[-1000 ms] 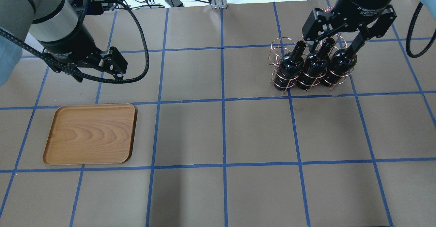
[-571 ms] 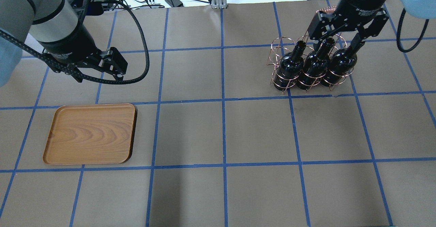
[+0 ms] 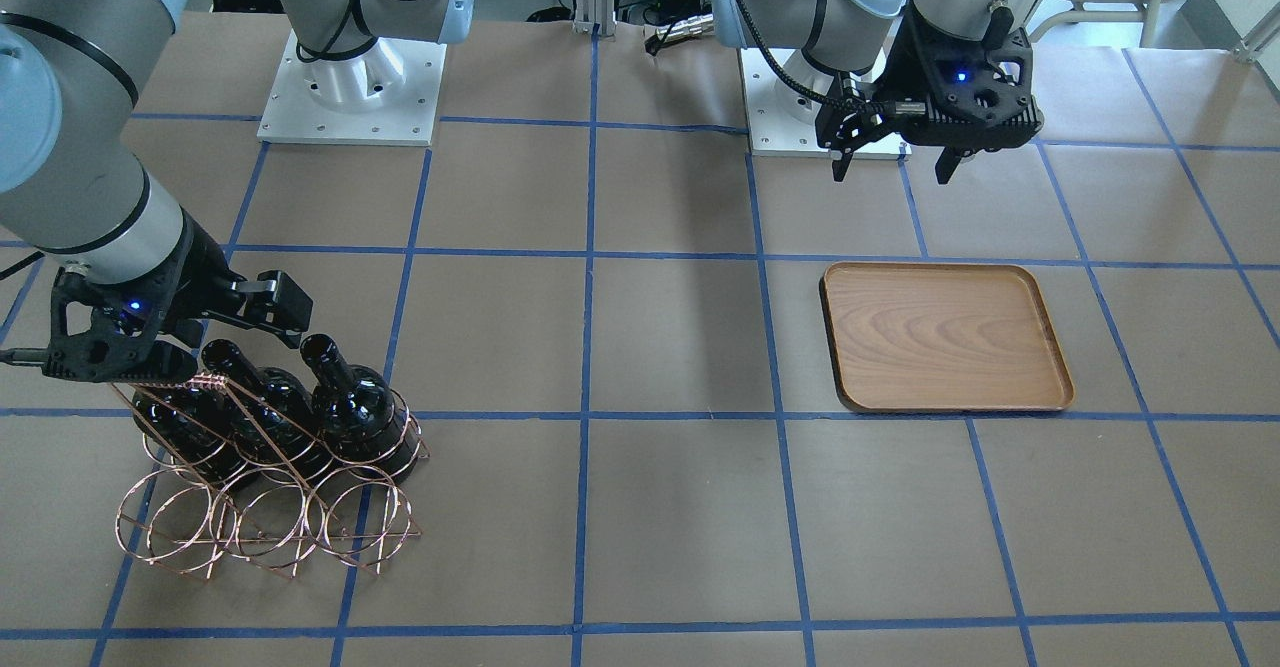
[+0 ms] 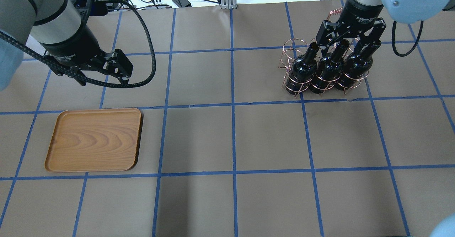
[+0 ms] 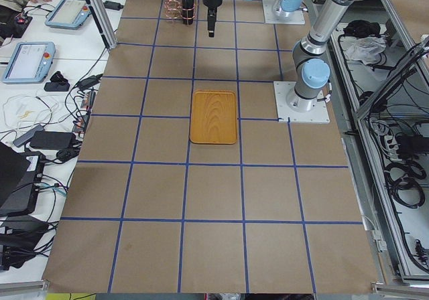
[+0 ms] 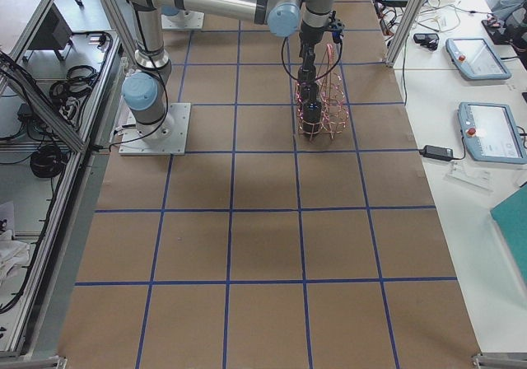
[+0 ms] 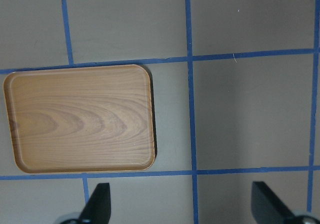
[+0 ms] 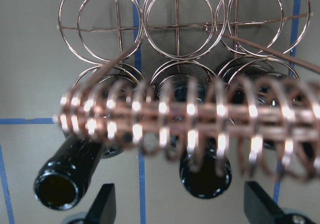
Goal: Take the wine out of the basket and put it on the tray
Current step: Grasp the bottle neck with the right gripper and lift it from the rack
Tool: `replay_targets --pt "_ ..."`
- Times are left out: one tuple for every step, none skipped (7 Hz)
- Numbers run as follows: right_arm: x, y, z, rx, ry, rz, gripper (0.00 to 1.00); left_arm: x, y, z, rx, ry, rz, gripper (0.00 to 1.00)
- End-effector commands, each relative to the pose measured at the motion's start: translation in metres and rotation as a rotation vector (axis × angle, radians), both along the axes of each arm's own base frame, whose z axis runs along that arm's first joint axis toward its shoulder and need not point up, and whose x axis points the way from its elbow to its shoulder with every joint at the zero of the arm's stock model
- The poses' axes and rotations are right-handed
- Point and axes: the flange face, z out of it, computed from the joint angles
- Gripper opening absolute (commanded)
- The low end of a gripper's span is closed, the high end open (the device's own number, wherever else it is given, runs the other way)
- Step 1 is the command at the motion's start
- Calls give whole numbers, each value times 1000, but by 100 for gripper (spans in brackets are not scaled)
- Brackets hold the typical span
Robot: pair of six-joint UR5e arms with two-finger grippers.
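Front view: the right hand (image 3: 218,351) is hovering over the basket (image 3: 270,507). All 3 bottles are standing in the row on the robot's side, and the other rings are empty. The left hand (image 3: 892,165) is hanging above the surface (image 3: 680,507) just behind the tray (image 3: 945,337). No bottle on the tray yet, and it's well apart from the basket.

Overhead: the right hand's jaws are standing apart, straddling the neck of the middle wine (image 4: 328,68). One finger is sitting btwn that neck and the next, the other right by the third neck. Can't tell if it's touching.

Side views: too small to judge either hand.

Left wrist: jaws are spread wide w/ nothing btwn them, tray (image 7: 80,119) below.

Right wrist: the handle (image 8: 175,114) is cutting across, just over the middle mouth, w/ fingertips (image 8: 102,204) either side, gripping nothing.

Risk, I reckon: necks are packed tight, so a finger could be knocking a neighbour or snagging the handle. Glossy glass could be slipping in the grip. If the bottle binds in its rings, lifting could be dragging the basket & tipping the rest.
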Motion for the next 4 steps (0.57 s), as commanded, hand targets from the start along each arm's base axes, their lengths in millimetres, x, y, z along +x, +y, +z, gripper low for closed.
replay_targets --pt "-2 -7 -7 -9 2 0 84 2 0 0 0 0 4 100" --pt "-5 -7 -9 -5 33 8 71 2 0 1 0 -3 2 100" --pt "-6 -7 -9 -3 36 6 49 2 0 0 2 -2 4 100" --pt "-6 -7 -8 -4 36 5 35 2 0 1 0 -3 2 100"
